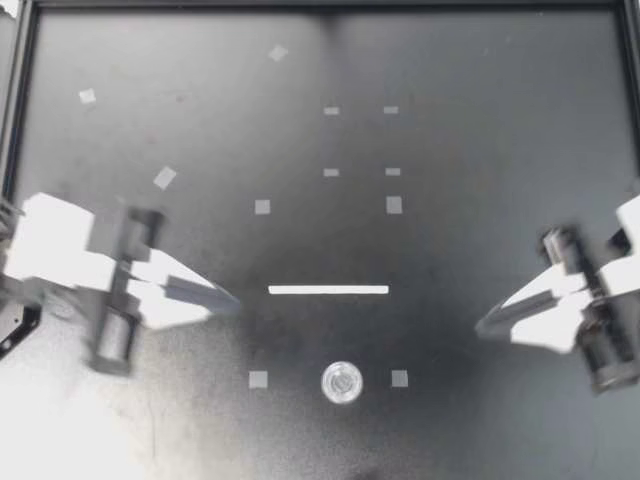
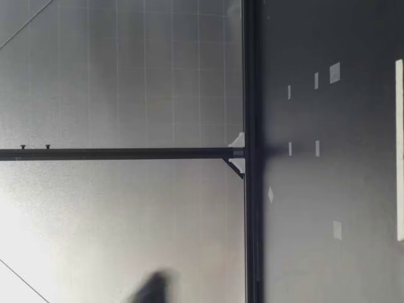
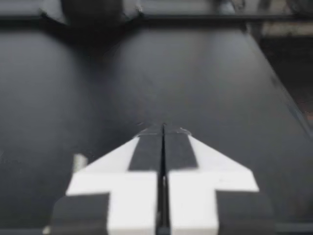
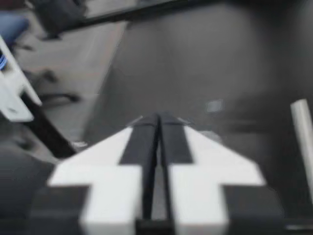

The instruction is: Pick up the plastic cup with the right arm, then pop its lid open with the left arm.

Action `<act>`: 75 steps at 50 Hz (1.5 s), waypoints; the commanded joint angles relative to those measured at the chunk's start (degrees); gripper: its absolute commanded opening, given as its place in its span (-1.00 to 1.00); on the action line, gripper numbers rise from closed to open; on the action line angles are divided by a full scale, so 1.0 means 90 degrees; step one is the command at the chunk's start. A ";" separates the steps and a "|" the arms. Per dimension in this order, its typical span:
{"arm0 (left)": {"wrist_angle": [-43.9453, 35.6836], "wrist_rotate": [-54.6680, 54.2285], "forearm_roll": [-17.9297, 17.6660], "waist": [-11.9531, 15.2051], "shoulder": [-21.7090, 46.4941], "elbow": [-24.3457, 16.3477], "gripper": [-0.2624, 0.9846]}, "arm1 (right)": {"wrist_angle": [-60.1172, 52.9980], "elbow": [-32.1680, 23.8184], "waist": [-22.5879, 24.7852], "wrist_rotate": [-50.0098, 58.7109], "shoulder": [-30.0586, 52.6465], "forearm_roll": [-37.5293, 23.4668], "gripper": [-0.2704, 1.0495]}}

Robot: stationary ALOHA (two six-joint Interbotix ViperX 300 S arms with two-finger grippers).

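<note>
Fingers pressed together on my left gripper (image 1: 232,300), slightly apart on my right gripper (image 1: 485,325), both empty. The clear round piece (image 1: 342,382) nearby looks light, slick, perhaps brittle; I'd pinch across its rim.

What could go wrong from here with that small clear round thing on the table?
The left gripper is shut and the right gripper only slightly open; reaching in like that might just shove the clear round thing away. It lies roughly midway between them, so both arms closing in could collide.
</note>
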 commanded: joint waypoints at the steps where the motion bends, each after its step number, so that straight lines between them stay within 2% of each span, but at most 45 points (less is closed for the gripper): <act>1: -0.0332 -0.0215 -0.0029 -0.0127 0.0732 -0.0342 -0.75 | -0.0576 -0.0137 0.0156 0.0322 0.0986 0.0000 0.00; 6: -0.0361 -0.0459 -0.0020 -0.0195 0.1699 -0.0850 -0.75 | -0.0781 -0.0557 0.0176 0.0479 0.2334 -0.0010 0.33; 9: -0.0361 -0.0518 -0.0010 -0.0254 0.2100 -0.1094 -0.75 | -0.0781 -0.0879 0.0176 0.0469 0.2969 -0.0010 0.43; 12: -0.0352 -0.0537 -0.0010 -0.0303 0.2344 -0.1270 -0.75 | -0.0811 -0.1250 0.0186 0.0459 0.3613 -0.0039 0.43; 20: -0.0303 -0.0664 -0.0010 -0.0430 0.2559 -0.1328 -0.75 | -0.0820 -0.1748 0.0176 0.0459 0.4482 -0.0049 0.42; 38: 0.0127 -0.0674 -0.0029 -0.0449 0.3076 -0.1660 -0.75 | -0.0820 -0.2119 0.0176 0.0459 0.4824 0.0049 0.42; 63: 0.0039 -0.0664 -0.0029 -0.0488 0.3164 -0.1680 -0.75 | -0.0820 -0.2646 0.0176 0.0459 0.5381 0.0059 0.42; 75: -0.0059 -0.0674 -0.0029 -0.0479 0.3311 -0.1719 -0.75 | -0.0820 -0.2646 0.0176 0.0459 0.5391 0.0059 0.42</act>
